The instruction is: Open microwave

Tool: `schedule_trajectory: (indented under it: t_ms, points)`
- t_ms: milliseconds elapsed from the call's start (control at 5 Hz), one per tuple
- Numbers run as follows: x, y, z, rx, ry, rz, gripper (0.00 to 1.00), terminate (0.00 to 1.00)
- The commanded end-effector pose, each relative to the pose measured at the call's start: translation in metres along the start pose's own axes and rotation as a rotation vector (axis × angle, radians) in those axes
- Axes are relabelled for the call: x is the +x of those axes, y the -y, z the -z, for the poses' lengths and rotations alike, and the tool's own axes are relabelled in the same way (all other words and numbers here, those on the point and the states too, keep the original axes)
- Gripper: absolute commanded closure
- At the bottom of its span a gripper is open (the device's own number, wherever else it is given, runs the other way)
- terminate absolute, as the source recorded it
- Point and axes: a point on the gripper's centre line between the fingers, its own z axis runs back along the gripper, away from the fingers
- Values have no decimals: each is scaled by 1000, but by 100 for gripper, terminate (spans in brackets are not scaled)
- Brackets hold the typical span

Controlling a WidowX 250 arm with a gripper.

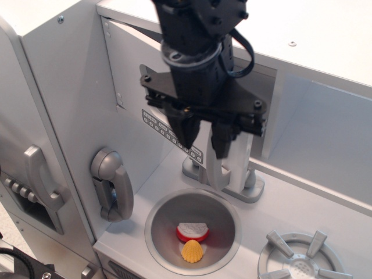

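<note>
Gripper (204,141) pointing down, fingers seemingly clamping microwave (133,75) handle (228,168); door ajar.

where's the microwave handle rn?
The silver handle is centre frame, just under the gripper, on the edge of the swung-out microwave door, above the faucet base and sink.
</note>
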Motion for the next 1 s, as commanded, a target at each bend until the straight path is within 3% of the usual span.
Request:
schedule_trajectory:
  t_ms: [0, 400, 800]
  points:
    - [-13, 38, -11, -16, -149, 52, 0, 0]
    - [23, 97, 2, -51, -128, 46, 0, 0]
    - [80, 83, 3, -41, -68, -9, 0, 0]
